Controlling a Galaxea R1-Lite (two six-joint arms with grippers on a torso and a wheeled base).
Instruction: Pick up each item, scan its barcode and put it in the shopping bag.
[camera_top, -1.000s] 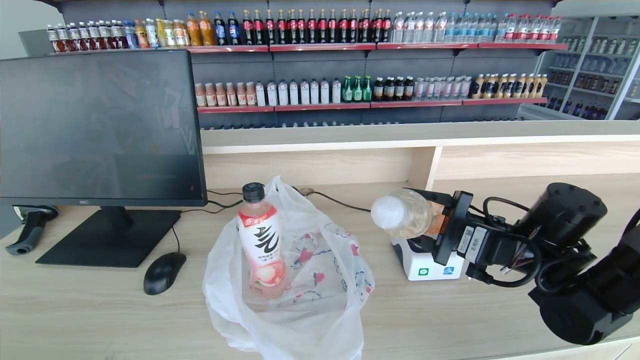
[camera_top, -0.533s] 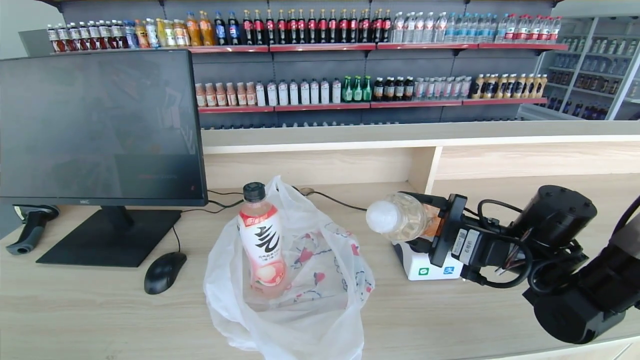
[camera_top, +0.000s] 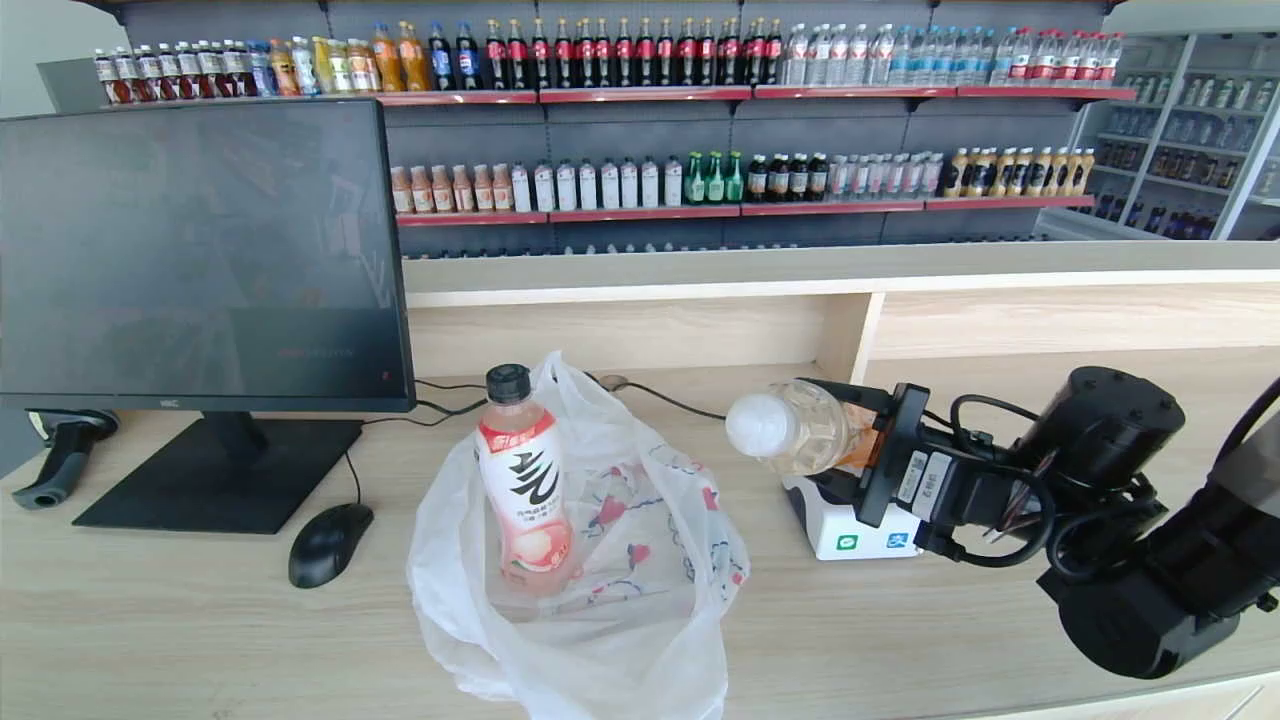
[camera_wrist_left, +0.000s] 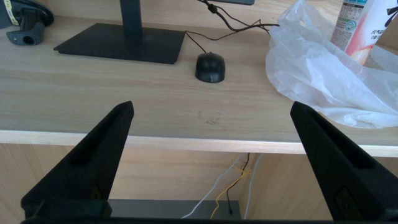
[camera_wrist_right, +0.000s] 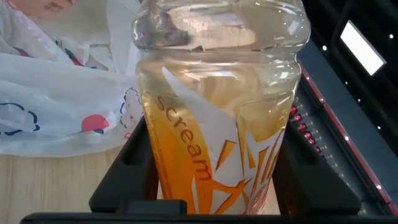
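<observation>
1. Worktop (camera_top: 200, 640): pale wood, carrying everything I am listing.
2. Monitor (camera_top: 200, 250): standing far left, screen dark.
3. Shopping bag (camera_top: 640, 620): sitting open at near centre, with a pink-labelled bottle (camera_top: 522, 480) standing upright inside.
4. Right jaws: clamping an orange-labelled clear bottle (camera_top: 800, 428), holding it sideways over the white scanner box (camera_top: 850, 530), right of the bag.
5. Left jaws: spreading wide, gripping nothing, hanging by the worktop's near edge.
6. Mouse (camera_top: 328, 543): lying left of the bag.

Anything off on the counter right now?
Nothing stands out. The pink bottle stands upright in the shopping bag; the right gripper holds the clear bottle on its side above the scanner. No spill visible.
</observation>
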